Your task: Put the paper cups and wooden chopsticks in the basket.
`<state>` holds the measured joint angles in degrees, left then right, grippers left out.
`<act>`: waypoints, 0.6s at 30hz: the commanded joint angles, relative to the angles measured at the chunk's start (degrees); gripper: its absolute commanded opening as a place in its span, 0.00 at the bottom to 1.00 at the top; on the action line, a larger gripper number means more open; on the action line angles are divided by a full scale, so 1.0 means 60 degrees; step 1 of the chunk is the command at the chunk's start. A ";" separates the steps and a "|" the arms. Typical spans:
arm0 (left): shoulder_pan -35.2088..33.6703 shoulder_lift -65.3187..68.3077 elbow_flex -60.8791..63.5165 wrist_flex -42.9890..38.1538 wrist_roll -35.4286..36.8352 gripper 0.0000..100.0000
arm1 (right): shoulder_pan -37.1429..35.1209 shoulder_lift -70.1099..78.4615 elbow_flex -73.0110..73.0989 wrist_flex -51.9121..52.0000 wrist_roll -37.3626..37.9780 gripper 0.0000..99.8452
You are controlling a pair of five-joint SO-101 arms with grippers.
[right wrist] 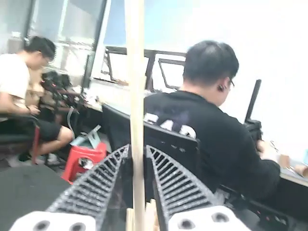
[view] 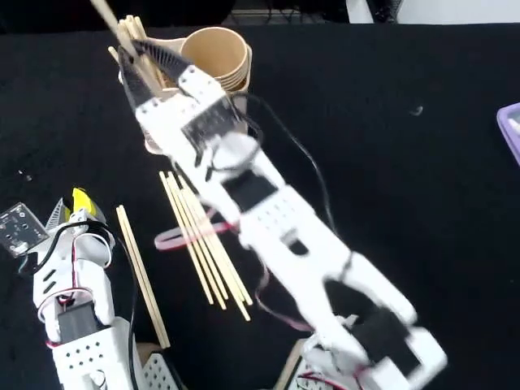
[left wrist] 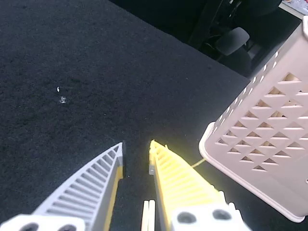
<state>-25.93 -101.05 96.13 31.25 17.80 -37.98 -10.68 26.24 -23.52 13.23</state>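
My right gripper (view: 130, 50) is over the beige basket (view: 151, 145) at the far left and is shut on a wooden chopstick (view: 110, 16) that sticks up between its fingers (right wrist: 135, 72). Stacked paper cups (view: 215, 50) and a few chopsticks (view: 134, 31) stand in the basket. On the black table lie a bundle of several chopsticks (view: 203, 244) and a separate pair (view: 142, 276). My left gripper (view: 69, 203) is low at the near left, open, holding nothing. In the left wrist view its fingertips (left wrist: 136, 144) hover over the cloth, with the pair's ends (left wrist: 148, 216) below and the basket (left wrist: 269, 144) beside them.
A loop of the right arm's wiring hangs over the chopstick bundle. A purple object (view: 510, 122) shows at the table's right edge. The right arm's body crosses the table's middle, partly over the bundle. People sit in the room behind.
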 commanded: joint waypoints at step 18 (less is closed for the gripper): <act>0.0037 -0.0059 0.0227 -0.0147 -0.0059 0.10 | 0.0967 0.3685 -0.4535 0.3443 -0.1040 0.16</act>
<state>-25.93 -101.05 96.13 31.25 17.80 -33.85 14.46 3.82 -12.26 12.53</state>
